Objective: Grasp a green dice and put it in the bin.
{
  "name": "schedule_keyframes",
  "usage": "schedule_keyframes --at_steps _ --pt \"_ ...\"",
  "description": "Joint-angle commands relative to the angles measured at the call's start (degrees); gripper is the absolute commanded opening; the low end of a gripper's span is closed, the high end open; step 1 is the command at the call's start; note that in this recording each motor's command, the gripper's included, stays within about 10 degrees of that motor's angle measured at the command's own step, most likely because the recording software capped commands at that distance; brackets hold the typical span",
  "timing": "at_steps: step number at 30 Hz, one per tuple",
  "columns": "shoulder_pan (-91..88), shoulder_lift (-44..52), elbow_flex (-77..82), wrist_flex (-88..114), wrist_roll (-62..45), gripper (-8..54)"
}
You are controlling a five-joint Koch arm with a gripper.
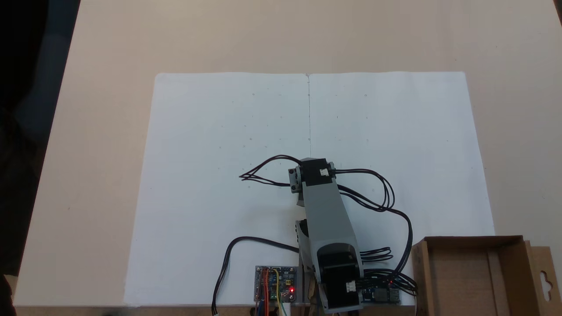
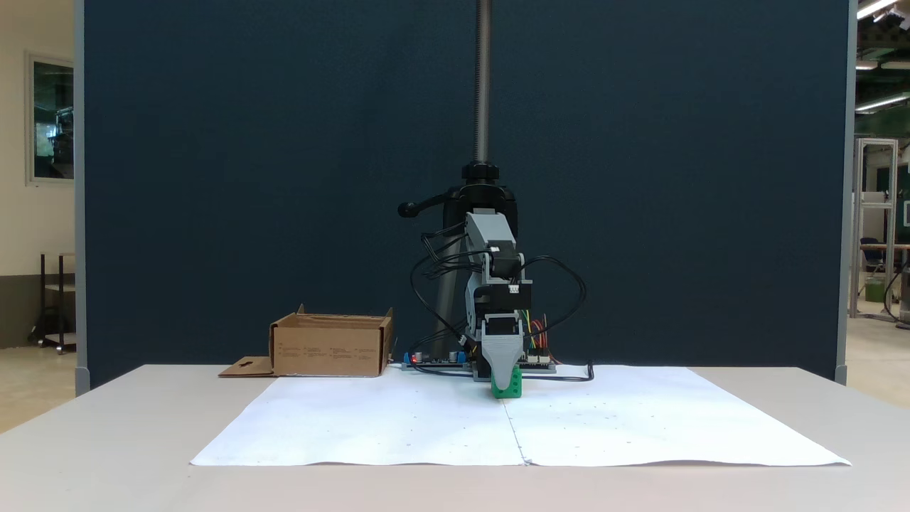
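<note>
A fixed view shows the hand lowered onto the green dice.

green dice: was a small bright green cube with faint dark pips on the face toward the front-facing fixed view
dice pose: sat low at the white paper, upright and square to that view; its top edge was covered by a grey part of the arm directly above it
dice place: lay near the seam between the two paper sheets, well apart from the bin
bin: was a shallow brown corrugated cardboard box, open at the top
bin flap: lay folded outward, with a hang-hole cutout
bin place: stood on the table just off the paper's corner, beside the arm's base
</note>
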Motion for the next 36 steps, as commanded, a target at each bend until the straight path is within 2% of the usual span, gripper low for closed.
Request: schedule_keyframes --at_steps 1,9,16,19,28,34,36 --pt "-0.7 0.2 -0.7 -2.2 4.1 42.3" --pt "-2.1 -0.9 -0.6 -2.2 4.0 41.8" --pt "-2.2 -1.2 -0.6 -2.6 4.0 37.8" --pt "-2.1 -1.2 -0.6 -3.4 3.5 34.2" --pt "-2.2 -1.4 -0.6 -4.2 2.7 31.0" --pt "-2.2 -1.4 -0.6 -4.6 2.6 24.5" --pt "-2.2 -1.3 -0.4 -4.5 2.6 24.1"
